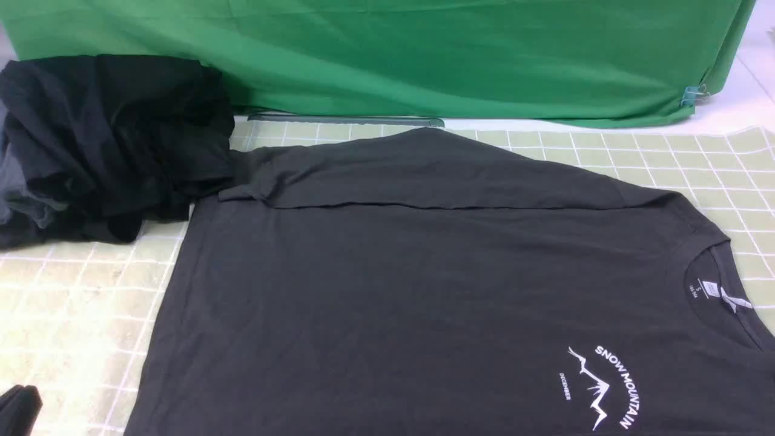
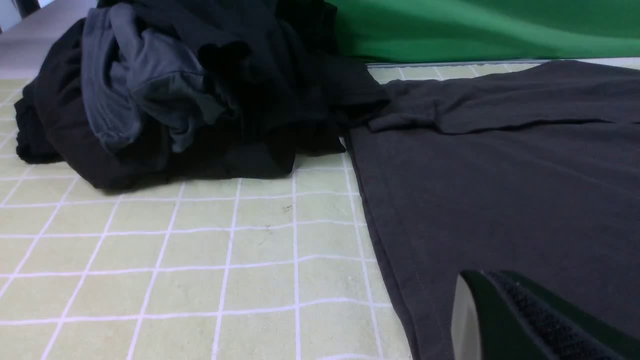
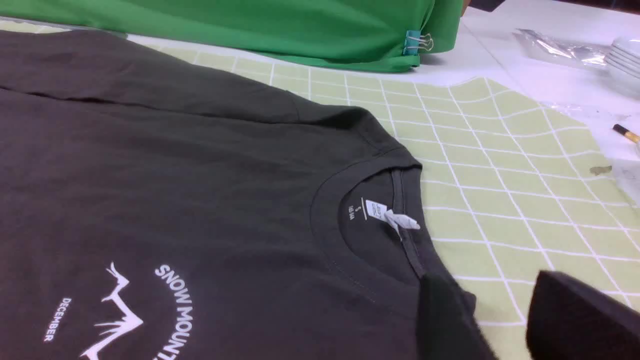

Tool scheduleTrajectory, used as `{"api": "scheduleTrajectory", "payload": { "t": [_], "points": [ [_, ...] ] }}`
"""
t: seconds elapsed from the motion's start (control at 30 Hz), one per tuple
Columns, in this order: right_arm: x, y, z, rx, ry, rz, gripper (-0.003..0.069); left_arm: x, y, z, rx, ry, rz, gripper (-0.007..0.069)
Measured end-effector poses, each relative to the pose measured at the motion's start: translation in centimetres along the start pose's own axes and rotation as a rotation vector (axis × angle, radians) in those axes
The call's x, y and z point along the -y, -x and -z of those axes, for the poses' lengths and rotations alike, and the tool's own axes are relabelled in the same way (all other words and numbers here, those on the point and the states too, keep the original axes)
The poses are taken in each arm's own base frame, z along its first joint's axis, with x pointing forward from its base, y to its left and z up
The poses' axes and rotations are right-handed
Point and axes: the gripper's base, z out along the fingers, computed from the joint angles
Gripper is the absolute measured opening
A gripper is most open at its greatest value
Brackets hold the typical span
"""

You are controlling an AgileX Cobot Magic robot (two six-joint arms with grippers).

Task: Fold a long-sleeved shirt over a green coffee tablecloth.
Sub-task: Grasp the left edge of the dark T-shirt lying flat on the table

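We've got a pale green gridded tablecloth (image 1: 708, 163) under everything; the charcoal SNOW MOUNTAIN long-sleeved shirt (image 1: 424, 272) lies spread on it, collar toward our right, far sleeve folded over the body; looks like soft, light cotton that'll sag, so we'd pinch the hem or near side edge; our left gripper (image 2: 482, 280) is closed, nothing in it; the right (image 3: 500, 295) stands partly open and empty, near the collar; bare cloth shows beyond both ends, but the black garment pile (image 1: 115, 145) crowds the far hem corner.
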Motion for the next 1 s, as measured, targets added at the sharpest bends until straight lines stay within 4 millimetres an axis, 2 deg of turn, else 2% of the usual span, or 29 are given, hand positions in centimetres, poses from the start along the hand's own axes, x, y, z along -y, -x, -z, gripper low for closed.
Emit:
{"api": "scheduleTrajectory", "payload": {
  "t": [0.7,0.77,0.83,0.93,1.0],
  "points": [
    [0.0,0.0,0.0,0.0,0.0,0.001,0.0242,-0.2,0.2,0.0,0.027,0.018,-0.071,0.0003],
    [0.0,0.0,0.0,0.0,0.0,0.001,0.0242,-0.1,1.0,0.1,0.115,0.008,0.032,0.0003],
    [0.0,0.0,0.0,0.0,0.0,0.001,0.0242,-0.3,2.4,0.3,0.268,-0.005,0.303,0.0003],
    [0.0,0.0,0.0,0.0,0.0,0.001,0.0242,-1.3,3.9,1.0,0.478,0.006,0.598,0.0003],
    [0.0,0.0,0.0,0.0,0.0,0.001,0.0242,-1.9,4.7,1.5,0.606,0.018,0.69,0.0003]
  ]
}}
